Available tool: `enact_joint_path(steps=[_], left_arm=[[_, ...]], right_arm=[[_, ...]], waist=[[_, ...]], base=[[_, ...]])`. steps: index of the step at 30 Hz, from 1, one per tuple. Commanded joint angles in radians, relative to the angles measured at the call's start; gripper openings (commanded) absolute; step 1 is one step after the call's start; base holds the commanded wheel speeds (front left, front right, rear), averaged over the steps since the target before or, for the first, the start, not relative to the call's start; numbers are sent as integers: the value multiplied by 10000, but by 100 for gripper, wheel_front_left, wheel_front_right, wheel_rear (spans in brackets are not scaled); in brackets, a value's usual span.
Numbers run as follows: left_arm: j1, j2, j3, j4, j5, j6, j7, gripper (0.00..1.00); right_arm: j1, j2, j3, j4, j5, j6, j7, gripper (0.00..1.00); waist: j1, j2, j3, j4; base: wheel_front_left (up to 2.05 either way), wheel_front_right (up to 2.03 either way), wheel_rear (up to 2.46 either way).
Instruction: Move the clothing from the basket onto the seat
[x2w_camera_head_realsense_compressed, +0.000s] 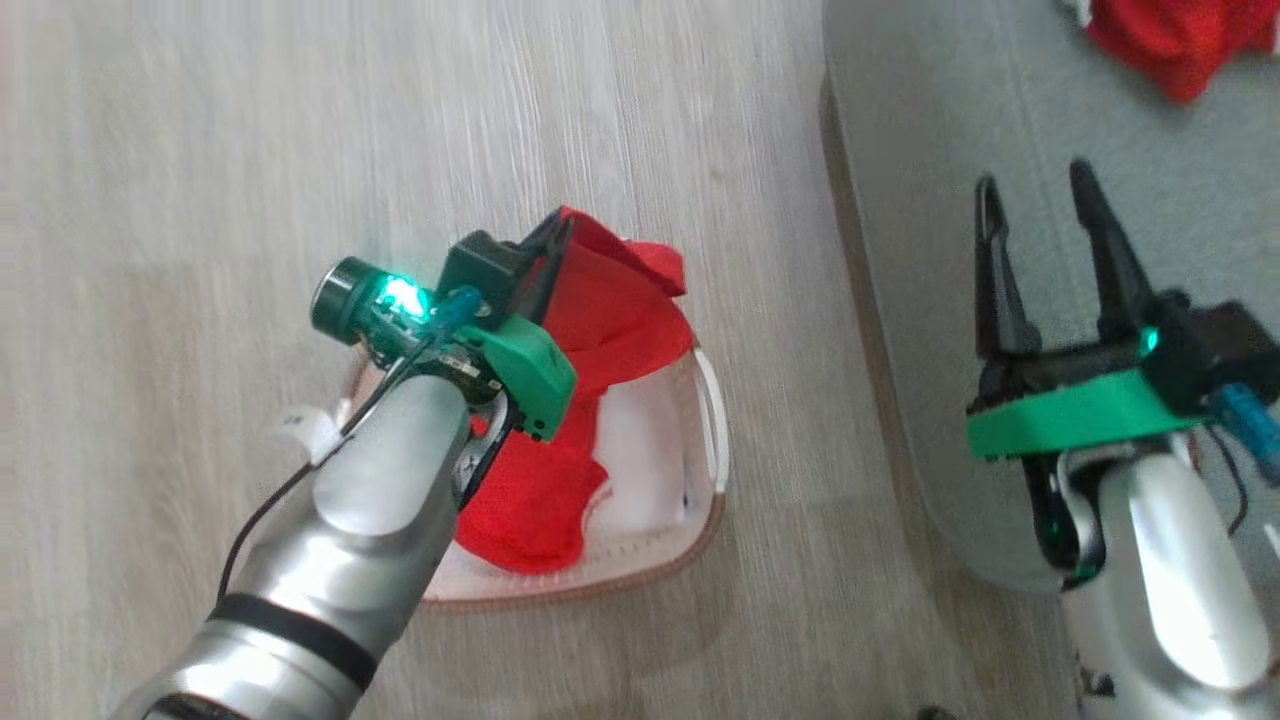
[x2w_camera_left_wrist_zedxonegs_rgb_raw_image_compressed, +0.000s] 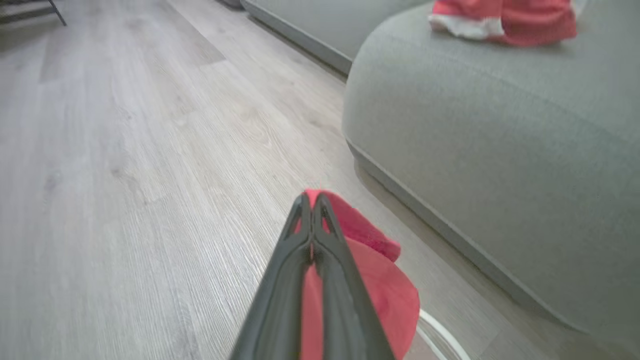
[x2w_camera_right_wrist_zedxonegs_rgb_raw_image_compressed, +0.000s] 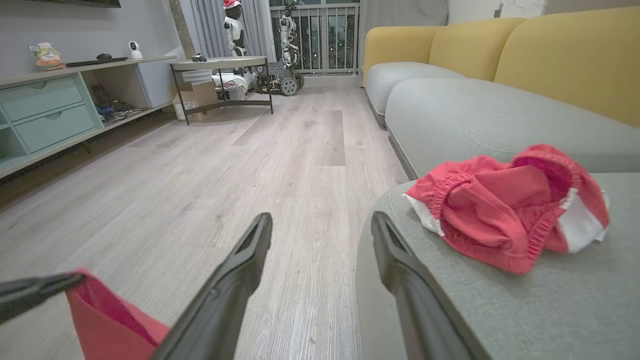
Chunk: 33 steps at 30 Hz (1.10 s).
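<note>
Now: left arm (x2w_camera_head_realsense_compressed: 380, 480) slants up over the basket (x2w_camera_head_realsense_compressed: 600, 590), left gripper (x2w_camera_head_realsense_compressed: 556, 232) pinched tight on a red garment (x2w_camera_head_realsense_compressed: 610, 330) trailing into it. Right gripper (x2w_camera_head_realsense_compressed: 1035, 190) spread wide, empty, above the seat (x2w_camera_head_realsense_compressed: 920, 150); red shorts (x2w_camera_head_realsense_compressed: 1180, 40) lie there.

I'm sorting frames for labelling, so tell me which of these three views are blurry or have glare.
Head view: pale wood-look floor streaked by motion blur, glare on the left arm's silver forearm. Left wrist view: soft all over, left gripper shut on the red mesh clothing smeared. Right wrist view: sharpest, red shorts on the grey-green fabric seat crisp.
</note>
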Motion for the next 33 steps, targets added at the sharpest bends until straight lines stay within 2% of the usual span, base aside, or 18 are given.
enact_joint_path(steps=[1,15,25,33], left_arm=[[29,277,365,-509,-95,84,-124,0],[42,1047,900,-2889,-517,158,234,0],[-714,858,891,-3648,-620,232,842,0],[-1163,492,874,-3600,-779,356,883,0]], right_arm=[[218,34,135,-191,-115,-2,-63,100],[1401,34,65,723,-365,-2,-63,100],[1486,34,1038,1296,-155,-2,-63,100],[993,20,2582,1997,113,-2,-63,100]], waist=[[0,-1,-1108,227],[0,-1,-3534,440],[0,-1,-4234,667],[0,-1,-4390,929]], base=[[0,0,0],[0,0,0],[0,0,0],[0,0,0]])
